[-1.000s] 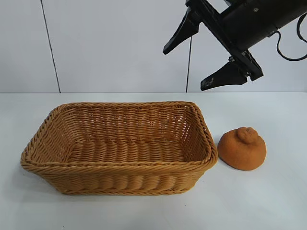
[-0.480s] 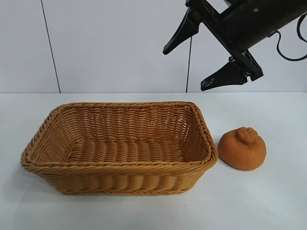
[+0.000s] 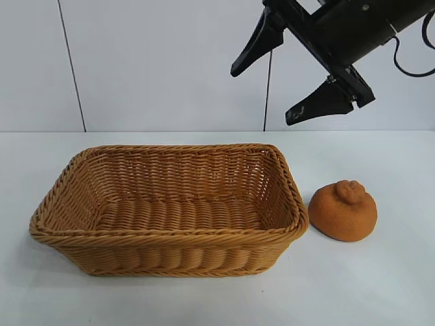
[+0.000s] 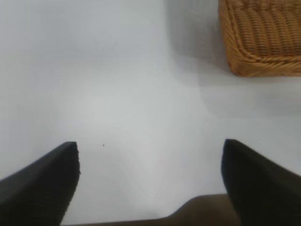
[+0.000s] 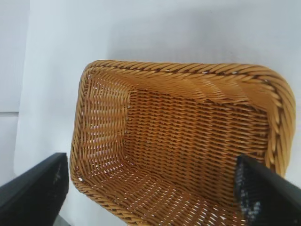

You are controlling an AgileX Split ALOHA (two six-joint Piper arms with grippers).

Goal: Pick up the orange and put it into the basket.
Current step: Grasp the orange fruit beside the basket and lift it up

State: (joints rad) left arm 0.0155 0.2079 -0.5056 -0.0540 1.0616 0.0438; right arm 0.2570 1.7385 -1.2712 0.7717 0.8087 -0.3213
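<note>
The bench (image 3: 401, 285) is a plain white surface filling the lower half of the exterior frame. Behind it stands a white panelled wall with two thin vertical seams.

The basket (image 3: 170, 238) sits left of centre on the bench. It is empty. In the right wrist view its woven floor and braided rim (image 5: 188, 70) fill the middle of the frame.

The right claw (image 3: 292, 92) hangs at the upper right of the exterior frame, well above the bench, with its fingers spread wide apart and nothing between them. Compared with half a second ago, it has hardly moved. The change is small. Judgement: the approach has barely started, and the descent toward the fruit is still to be made.

The left claw (image 4: 150, 183) is outside the exterior frame. Its wrist view shows both fingers apart over bare bench, with a corner of the basket at the upper right of that frame. It is moving, though its position on the bench cannot be fixed from this view.

The orange (image 3: 343, 210) rests on the bench at the lower right of centre, just beside the basket's right end, knob upward. Whether it touches the wicker cannot be determined.
</note>
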